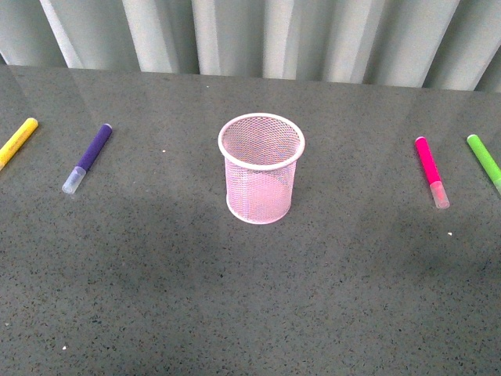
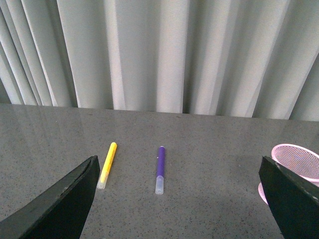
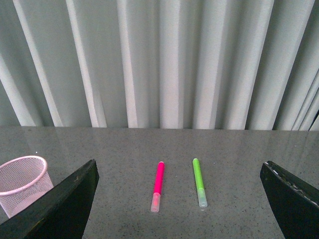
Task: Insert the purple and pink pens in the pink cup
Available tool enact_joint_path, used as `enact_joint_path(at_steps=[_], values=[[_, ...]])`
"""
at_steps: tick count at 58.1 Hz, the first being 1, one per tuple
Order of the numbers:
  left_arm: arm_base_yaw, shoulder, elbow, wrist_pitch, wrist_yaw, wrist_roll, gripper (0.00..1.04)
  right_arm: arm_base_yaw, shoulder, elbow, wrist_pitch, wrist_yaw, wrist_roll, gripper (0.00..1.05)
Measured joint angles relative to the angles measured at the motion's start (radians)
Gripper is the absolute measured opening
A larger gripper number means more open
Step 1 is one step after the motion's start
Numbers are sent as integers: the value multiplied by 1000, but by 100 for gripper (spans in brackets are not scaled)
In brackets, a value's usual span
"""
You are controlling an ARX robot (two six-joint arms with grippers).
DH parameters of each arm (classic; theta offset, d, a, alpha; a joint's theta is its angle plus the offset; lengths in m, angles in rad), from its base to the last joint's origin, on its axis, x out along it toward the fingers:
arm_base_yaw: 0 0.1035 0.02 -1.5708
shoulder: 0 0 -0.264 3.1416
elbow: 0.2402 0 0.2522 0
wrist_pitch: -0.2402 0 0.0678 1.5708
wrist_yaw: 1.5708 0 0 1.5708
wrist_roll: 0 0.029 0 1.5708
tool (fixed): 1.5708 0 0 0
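Observation:
The pink cup [image 1: 261, 168] stands upright and empty mid-table, a mesh cylinder with a pale rim. To its left lies the purple pen [image 1: 88, 157], pale cap toward me. The pink pen [image 1: 431, 171] lies flat to the cup's right. Neither arm shows in the front view. My left gripper [image 2: 179, 199] is open above the table, with the purple pen [image 2: 160, 169] ahead between its black fingers [image 2: 60, 204] and the cup [image 2: 296, 167] at the edge. My right gripper [image 3: 179, 199] is open too, the pink pen [image 3: 157, 185] lying ahead of it and the cup [image 3: 22, 184] off to the side.
A yellow marker [image 1: 17, 142] lies at the far left beside the purple pen, and a green marker [image 1: 485, 161] at the far right beside the pink pen. Pale pleated curtains [image 1: 250, 35] hang along the back edge of the dark speckled table [image 1: 250, 298].

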Motion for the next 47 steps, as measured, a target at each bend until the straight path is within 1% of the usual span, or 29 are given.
enact_joint_path(at_steps=[23,25,27,29,31,36,38,40,45,47], values=[[-1,2,0,-2,-8,-4,98,0,0,0,0,0,0,98],[-16,35,19,-58,-99,-47,98,0,0,0,0,0,0,98],[-23,127,53,-107,-200,-135,98,0,0,0,0,0,0,98],[-25,207,64,-89,-237,-194,98,0,0,0,0,0,0,98],[-26,301,70,-35,-217,-227,98,0,0,0,0,0,0,98],[-27,525,149,87,-99,-241,98,0,0,0,0,0,0,98],[-30,602,190,111,-56,-241,98,0,0,0,0,-1,0,98],[-33,682,238,123,-23,-241,98,0,0,0,0,0,0,98],[-49,895,369,122,-4,-233,98,0,0,0,0,0,0,98],[-53,998,437,101,32,-228,98,0,0,0,0,0,0,98]])
